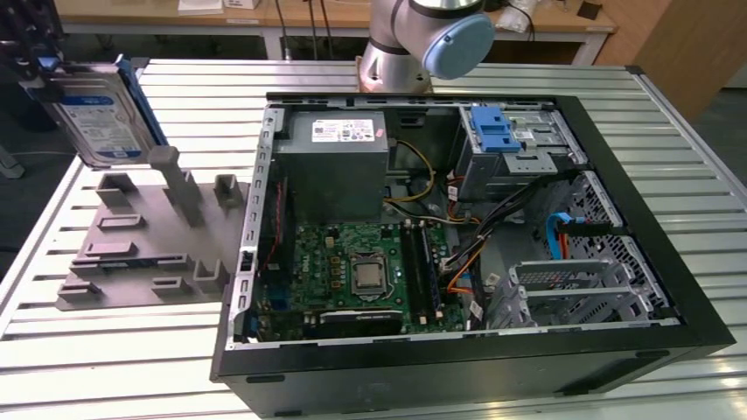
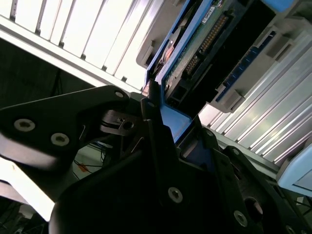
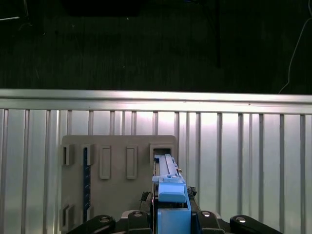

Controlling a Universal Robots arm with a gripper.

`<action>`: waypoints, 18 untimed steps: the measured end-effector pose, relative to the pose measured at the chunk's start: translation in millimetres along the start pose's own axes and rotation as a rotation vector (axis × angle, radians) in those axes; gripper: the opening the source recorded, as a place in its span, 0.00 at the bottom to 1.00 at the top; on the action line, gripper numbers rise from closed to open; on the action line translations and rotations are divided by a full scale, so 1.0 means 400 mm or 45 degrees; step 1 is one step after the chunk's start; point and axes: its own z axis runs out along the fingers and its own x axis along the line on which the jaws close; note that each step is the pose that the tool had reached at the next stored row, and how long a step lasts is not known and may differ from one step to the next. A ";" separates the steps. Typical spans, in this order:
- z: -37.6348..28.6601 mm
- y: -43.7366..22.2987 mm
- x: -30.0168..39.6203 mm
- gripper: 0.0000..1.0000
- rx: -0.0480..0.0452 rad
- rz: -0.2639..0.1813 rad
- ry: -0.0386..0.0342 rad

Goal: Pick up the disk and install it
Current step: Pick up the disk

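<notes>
The disk (image 1: 100,118), a silver drive with a blue-and-white label in a blue bracket, stands upright at the exterior view's far left, over the back of the grey fixture (image 1: 140,245). My gripper (image 1: 47,66) is shut on its upper end. In the first wrist view the disk (image 3: 168,175) shows edge-on, running from my gripper (image 3: 171,214) down to a slot in the fixture (image 3: 117,146). I cannot tell whether its lower end still sits in that slot. In the second wrist view my black fingers (image 2: 152,114) clamp the blue bracket, and the disk's circuit-board side (image 2: 204,44) faces the camera.
The open computer case (image 1: 653,289) lies on the slatted metal table (image 1: 117,367), right of the fixture. Inside are a grey power supply (image 1: 338,162), a motherboard (image 1: 362,271), cables and a silver drive cage with a blue latch (image 1: 505,131). The arm's base (image 1: 415,44) stands behind the case.
</notes>
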 end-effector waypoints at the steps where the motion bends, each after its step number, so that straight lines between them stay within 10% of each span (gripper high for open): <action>1: -0.002 0.000 0.000 0.36 0.000 0.000 0.0000; 18: -0.031 0.001 0.000 0.36 0.000 0.000 -0.0001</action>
